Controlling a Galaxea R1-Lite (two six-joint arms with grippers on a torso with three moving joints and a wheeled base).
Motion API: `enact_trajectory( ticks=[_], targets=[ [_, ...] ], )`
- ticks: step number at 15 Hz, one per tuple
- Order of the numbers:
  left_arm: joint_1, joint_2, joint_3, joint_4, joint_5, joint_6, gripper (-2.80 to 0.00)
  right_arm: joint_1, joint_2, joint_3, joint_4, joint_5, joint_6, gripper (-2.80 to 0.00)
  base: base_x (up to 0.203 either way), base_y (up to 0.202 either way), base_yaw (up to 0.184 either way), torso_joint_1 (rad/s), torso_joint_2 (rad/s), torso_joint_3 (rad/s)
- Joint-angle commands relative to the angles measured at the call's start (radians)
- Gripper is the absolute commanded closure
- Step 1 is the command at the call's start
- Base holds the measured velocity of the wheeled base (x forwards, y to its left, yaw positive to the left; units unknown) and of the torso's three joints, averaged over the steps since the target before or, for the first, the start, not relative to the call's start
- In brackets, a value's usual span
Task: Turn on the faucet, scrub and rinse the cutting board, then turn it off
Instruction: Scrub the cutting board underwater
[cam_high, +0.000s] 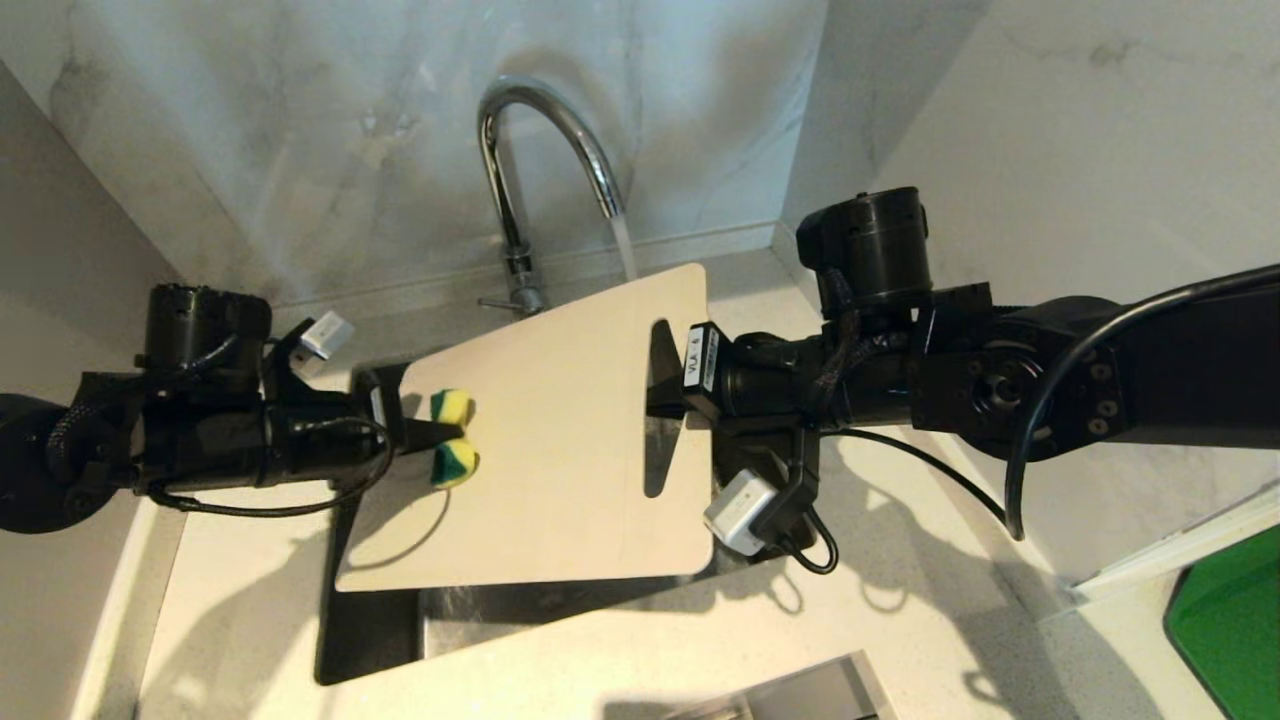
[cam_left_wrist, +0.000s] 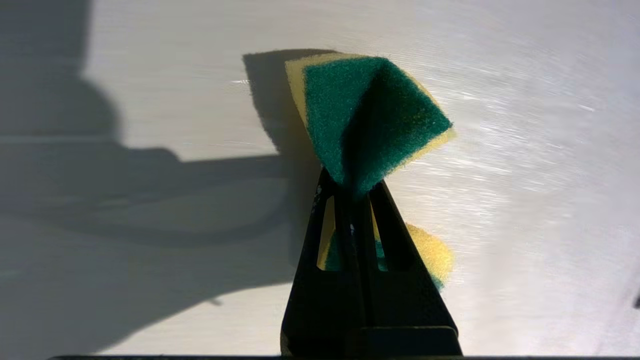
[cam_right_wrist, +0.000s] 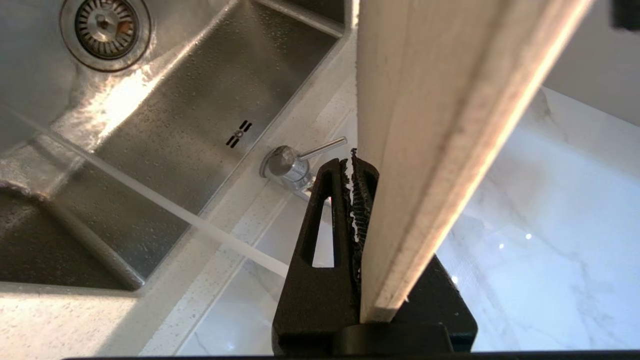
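Observation:
Water runs from the chrome faucet (cam_high: 540, 150) in a stream (cam_high: 623, 245) behind the far edge of the cream cutting board (cam_high: 560, 450). The board hangs tilted over the sink. My right gripper (cam_high: 665, 390) is shut on the board's right edge by the slot handle. In the right wrist view the board's edge (cam_right_wrist: 425, 125) sits in the right gripper (cam_right_wrist: 352, 172), with the faucet lever (cam_right_wrist: 322, 146) behind. My left gripper (cam_high: 440, 432) is shut on a folded yellow-and-green sponge (cam_high: 453, 465) against the board's left part. The left wrist view shows the sponge (cam_left_wrist: 365, 115), the left gripper (cam_left_wrist: 352, 192) and the board (cam_left_wrist: 500, 200).
The steel sink (cam_right_wrist: 200, 125) with its drain (cam_right_wrist: 105, 25) lies under the board, and the water stream (cam_right_wrist: 150, 200) crosses it. A marble wall stands behind the faucet. A green flat object (cam_high: 1230, 620) lies at the far right on the pale counter (cam_high: 900, 620).

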Motion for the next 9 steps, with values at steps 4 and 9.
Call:
enact_trajectory(
  ticks=[4, 9],
  targets=[
    [0.178, 0.01, 0.044, -0.007, -0.094, 0.055, 0.0, -0.002, -0.002, 0.0, 0.002, 0.003, -0.014, 0.0, 0.0, 0.0, 0.0, 0.0, 0.0, 0.0],
    [0.328, 0.01, 0.089, -0.005, -0.149, 0.152, 0.0, -0.002, -0.006, 0.0, 0.002, 0.003, -0.014, 0.0, 0.0, 0.0, 0.0, 0.0, 0.0, 0.0]
  ],
)
